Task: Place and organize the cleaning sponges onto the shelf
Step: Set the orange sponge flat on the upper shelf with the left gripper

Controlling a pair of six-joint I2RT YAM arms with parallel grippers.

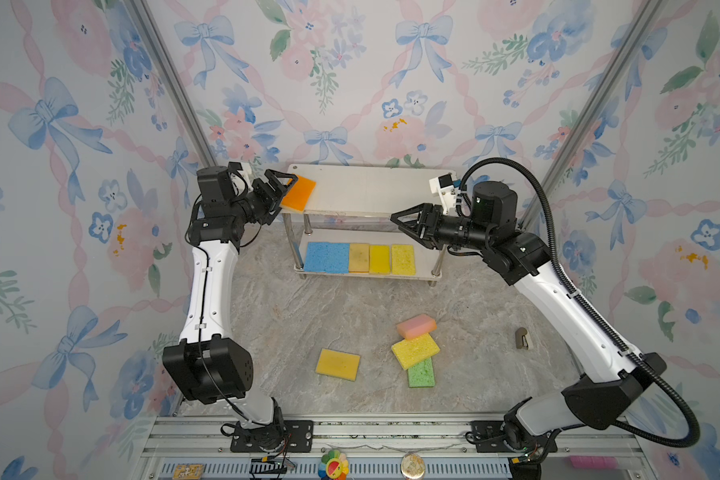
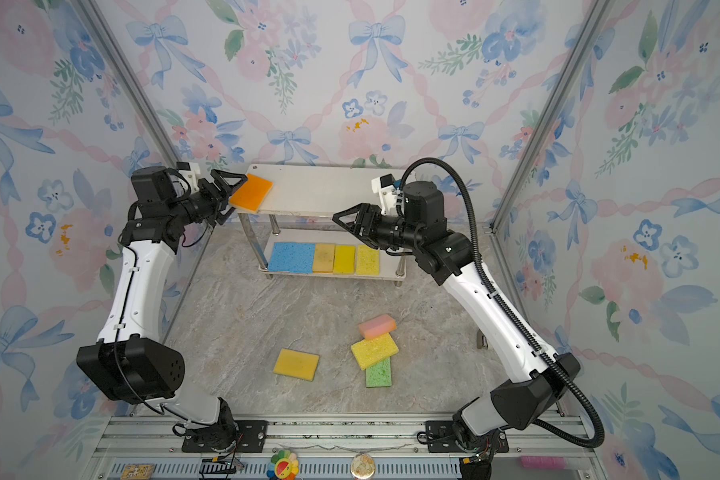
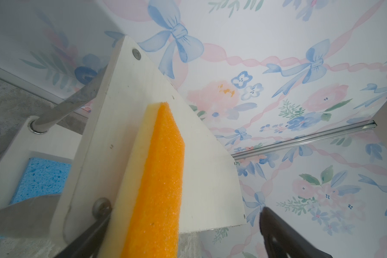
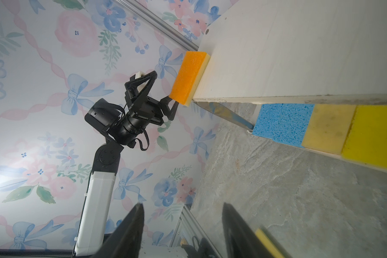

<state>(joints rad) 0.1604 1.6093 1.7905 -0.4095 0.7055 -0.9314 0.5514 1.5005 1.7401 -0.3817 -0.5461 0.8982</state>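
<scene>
Orange sponge (image 1: 299, 192) lies flat on the left end of the shelf's (image 1: 371, 191) top board, with its near corner overhanging the edge. Left claw (image 1: 287, 192) straddles that overhang with jaws spread wide, gripping nothing. One finger (image 3: 85, 239) sits just beside the sponge's side, and whether it touches is unclear. Right claw (image 1: 395, 219) hovers by the shelf's front, jaws parted and empty. A row of five (image 1: 360, 258) fills the lower board. Four more lie on the surface (image 1: 308, 316): pink sponge (image 1: 416, 326), yellow sponge (image 1: 415, 350) overlapping green sponge (image 1: 421, 374), and a lone yellow (image 1: 337, 364). They look light, soft and rough-pored, so likely to squash rather than slip. A gentle pinch across the short width, mid-length, should hold. The overhanging one could tip if nudged.
</scene>
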